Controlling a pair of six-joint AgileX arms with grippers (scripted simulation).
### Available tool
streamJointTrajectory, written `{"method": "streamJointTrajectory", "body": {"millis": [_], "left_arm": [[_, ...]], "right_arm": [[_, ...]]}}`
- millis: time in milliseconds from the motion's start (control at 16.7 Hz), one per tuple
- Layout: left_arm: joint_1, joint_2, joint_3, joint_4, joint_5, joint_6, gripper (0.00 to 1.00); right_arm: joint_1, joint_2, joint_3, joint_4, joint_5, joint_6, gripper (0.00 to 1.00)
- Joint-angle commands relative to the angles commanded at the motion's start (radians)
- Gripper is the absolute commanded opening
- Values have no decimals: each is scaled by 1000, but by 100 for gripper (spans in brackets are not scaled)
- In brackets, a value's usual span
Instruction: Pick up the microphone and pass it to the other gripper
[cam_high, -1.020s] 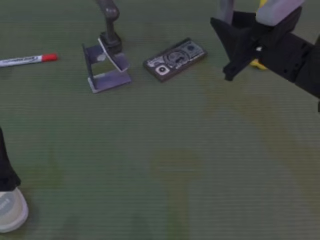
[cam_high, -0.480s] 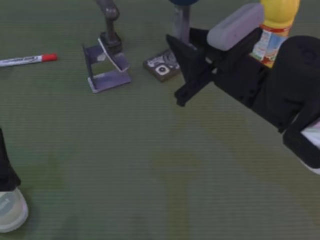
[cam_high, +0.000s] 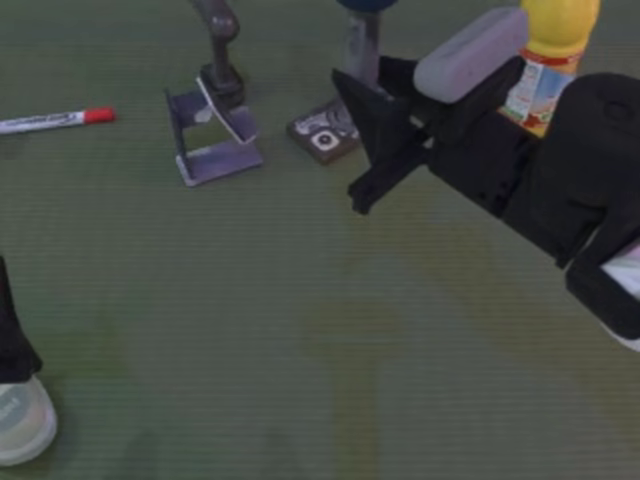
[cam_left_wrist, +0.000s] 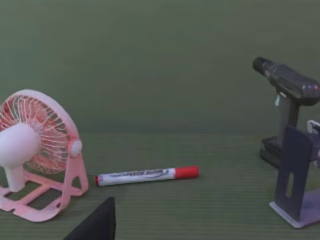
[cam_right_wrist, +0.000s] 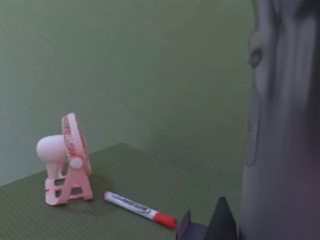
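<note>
**Mic lifted, handover pending**

Right pincer clenched on the microphone, held upright off the counter; grey handle fills the right wrist view. Pickup judged done. Left pincer parked well apart toward the counter's near left corner, finger state indeterminable. Transfer not yet made.

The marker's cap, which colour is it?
Red, on the marker with a white barrel; clearest in the left wrist view.

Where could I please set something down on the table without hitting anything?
The wide green stretch in front of the stand, between the parked left arm and right gripper, is bare. The far edge is crowded: marker, stand, microphone, bottle.
</note>
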Motion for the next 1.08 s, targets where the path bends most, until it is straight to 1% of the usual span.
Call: {"method": "streamJointTrajectory", "body": {"millis": [240,420,600,900,1080], "left_arm": [[-7,13,10,7,8,0,100],[-50,111,80,55,57,2,100],[-119,300,192,131,136,6,100],[-257,709,401,270,293,10,100],[-334,912,515,347,380,10,100]], "right_arm": [[0,0,0,0,0,0,0],[0,0,0,0,0,0,0],[0,0,0,0,0,0,0],[0,0,0,0,0,0,0],[0,0,0,0,0,0,0]]}}
